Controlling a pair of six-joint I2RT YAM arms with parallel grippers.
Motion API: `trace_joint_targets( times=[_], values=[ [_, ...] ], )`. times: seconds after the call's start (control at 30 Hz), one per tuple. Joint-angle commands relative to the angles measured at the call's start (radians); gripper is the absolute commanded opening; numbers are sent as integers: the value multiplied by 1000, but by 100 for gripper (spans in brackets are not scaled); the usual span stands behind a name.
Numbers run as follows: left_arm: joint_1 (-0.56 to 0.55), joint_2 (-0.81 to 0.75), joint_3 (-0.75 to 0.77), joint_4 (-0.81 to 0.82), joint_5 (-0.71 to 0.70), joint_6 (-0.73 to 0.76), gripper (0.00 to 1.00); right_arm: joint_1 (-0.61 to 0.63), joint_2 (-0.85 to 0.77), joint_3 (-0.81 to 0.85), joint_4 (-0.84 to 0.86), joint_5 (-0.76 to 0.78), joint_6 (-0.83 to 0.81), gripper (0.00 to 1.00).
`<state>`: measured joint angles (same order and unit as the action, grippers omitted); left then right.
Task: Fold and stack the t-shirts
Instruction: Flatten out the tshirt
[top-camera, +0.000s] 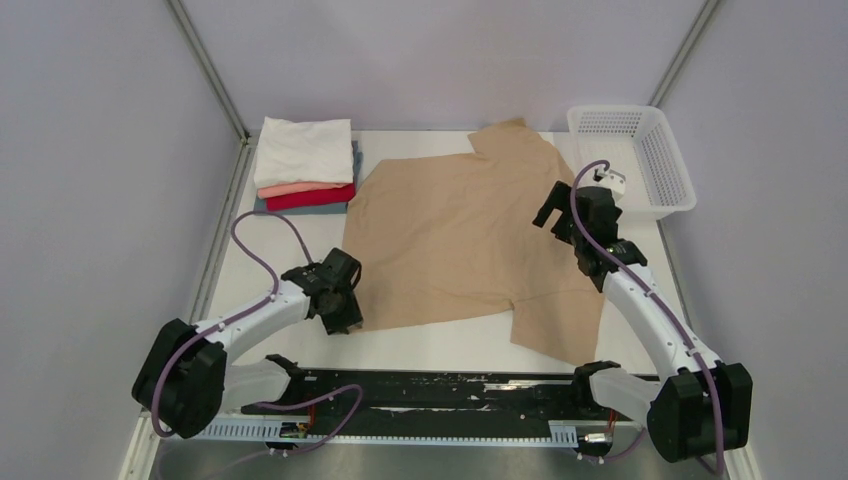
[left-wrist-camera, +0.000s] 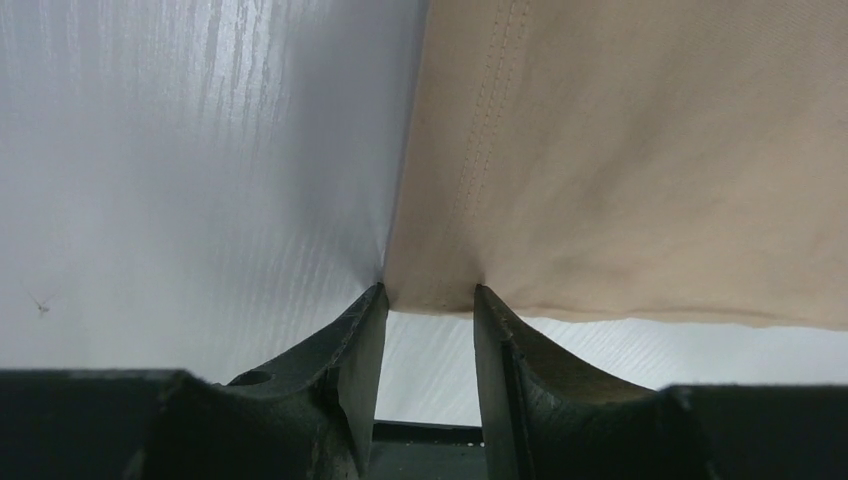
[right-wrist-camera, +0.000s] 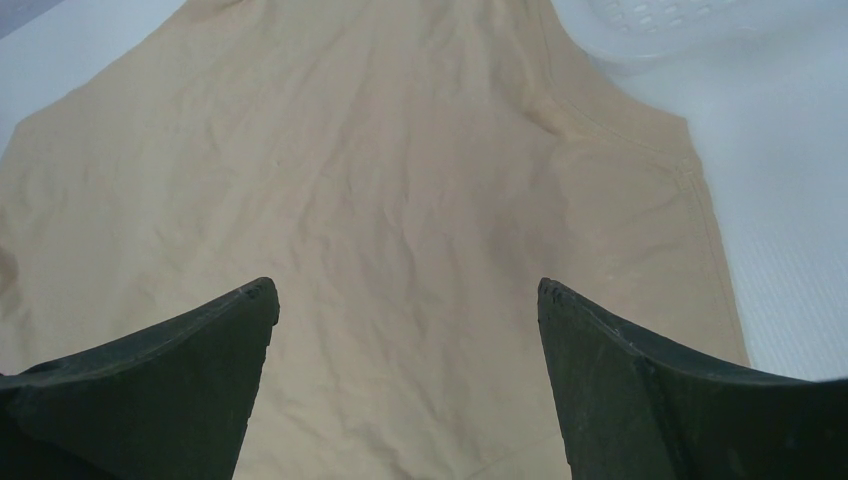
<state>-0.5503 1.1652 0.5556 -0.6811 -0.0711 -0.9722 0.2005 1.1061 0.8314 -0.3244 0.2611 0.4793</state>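
A tan t-shirt (top-camera: 460, 235) lies spread flat across the middle of the table. Folded shirts are stacked at the back left: white (top-camera: 303, 150) on top, pink and red (top-camera: 310, 195) below, blue-grey at the bottom. My left gripper (top-camera: 345, 320) is at the tan shirt's near-left corner. In the left wrist view the gripper (left-wrist-camera: 428, 295) has its jaws parted, and the hem corner of the shirt (left-wrist-camera: 650, 150) sits between the tips. My right gripper (top-camera: 552, 216) hovers over the shirt's right side. In the right wrist view the gripper (right-wrist-camera: 408, 290) is wide open and empty above the cloth (right-wrist-camera: 400, 150).
A white plastic mesh basket (top-camera: 665, 160) stands at the back right, close behind my right gripper, and its rim shows in the right wrist view (right-wrist-camera: 680, 20). The white table (top-camera: 430, 345) ends at a black rail along the near side. Grey walls enclose the back and sides.
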Motion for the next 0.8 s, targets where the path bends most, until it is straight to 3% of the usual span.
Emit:
trace_joint_targets(
  times=[0.0,0.13,0.2,0.23,0.27,0.43,0.6,0.77],
  values=[
    [-7,72,-2,65,22,-18,45,-1,-2,14,-11,11,26,100],
    [-7,145,14,78,-20,-22,38,-2,-16,5,-22,12,30,100],
    [-7,176,23,85,-33,-23,25,-2,-28,0,-30,14,31,100],
    [-8,189,26,86,-40,-24,7,-2,-35,-2,-35,16,31,100],
    [-7,190,30,89,-47,-25,1,-2,-42,-5,-46,19,35,100],
    [0,139,45,138,-180,-7,0,-2,-71,-12,-143,-35,33,100],
    [134,158,116,189,-208,48,0,11,-44,9,-325,-169,-18,100],
    [231,171,160,199,-278,71,0,179,5,9,-523,-134,34,99]
  ],
)
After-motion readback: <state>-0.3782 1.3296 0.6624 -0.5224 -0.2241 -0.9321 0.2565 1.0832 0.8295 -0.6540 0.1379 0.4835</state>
